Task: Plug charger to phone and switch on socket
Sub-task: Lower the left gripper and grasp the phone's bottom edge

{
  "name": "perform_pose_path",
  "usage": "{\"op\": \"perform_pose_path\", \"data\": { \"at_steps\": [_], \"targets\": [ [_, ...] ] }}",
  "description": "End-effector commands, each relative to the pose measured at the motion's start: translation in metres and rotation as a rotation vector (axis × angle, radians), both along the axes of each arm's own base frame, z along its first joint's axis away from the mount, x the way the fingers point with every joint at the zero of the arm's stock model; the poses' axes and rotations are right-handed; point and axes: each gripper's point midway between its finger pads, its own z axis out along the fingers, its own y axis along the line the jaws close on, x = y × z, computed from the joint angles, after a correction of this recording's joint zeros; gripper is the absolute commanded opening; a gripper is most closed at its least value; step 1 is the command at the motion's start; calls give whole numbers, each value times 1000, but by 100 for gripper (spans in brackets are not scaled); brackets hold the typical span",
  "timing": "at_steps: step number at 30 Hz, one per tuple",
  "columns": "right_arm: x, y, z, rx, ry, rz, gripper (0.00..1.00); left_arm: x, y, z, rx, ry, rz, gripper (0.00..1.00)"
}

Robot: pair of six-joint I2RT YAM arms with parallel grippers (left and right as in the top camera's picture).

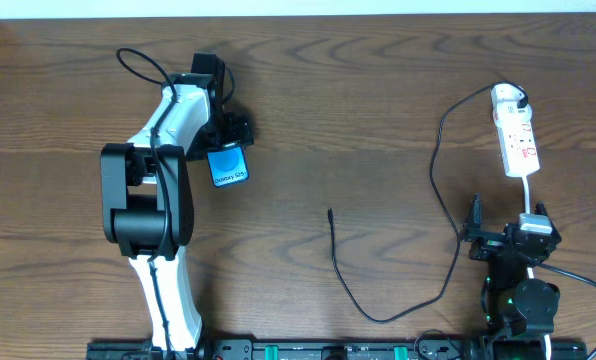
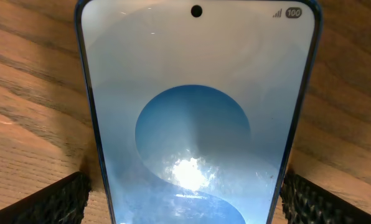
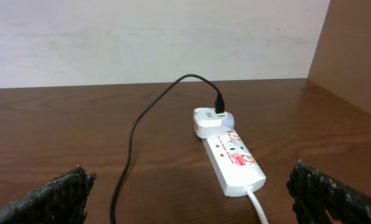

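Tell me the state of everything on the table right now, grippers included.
Phone: screen lit, no cable attached.
Charger cable: plugged into adapter, free tip lying loose.
Power strip: adapter plugged in, switch position unclear.
Left gripper: open, straddling phone.
Right gripper: open, empty.

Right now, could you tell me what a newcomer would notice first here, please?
The slim smartphone with the bright blue screen stands out at the left, between the open fingers of the left end effector. At the far right lies the narrow white power strip with red markings, and a long thin black cable trails from it to mid-table.
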Motion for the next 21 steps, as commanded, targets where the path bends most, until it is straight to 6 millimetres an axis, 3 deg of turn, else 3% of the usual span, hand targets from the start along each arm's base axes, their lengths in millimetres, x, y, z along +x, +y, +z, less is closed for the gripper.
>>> {"op": "perform_pose_path", "data": {
  "at_steps": [1, 11, 21],
  "targets": [
    [0, 2, 0, -12, 1, 7, 99, -10, 0, -17, 5, 39, -18, 98],
    [0, 2, 0, -12, 1, 7, 99, -9, 0, -17, 5, 37, -18, 100],
    [0, 2, 0, -12, 1, 7, 99, -9, 0, -17, 5, 38, -18, 90]
  ]
}}
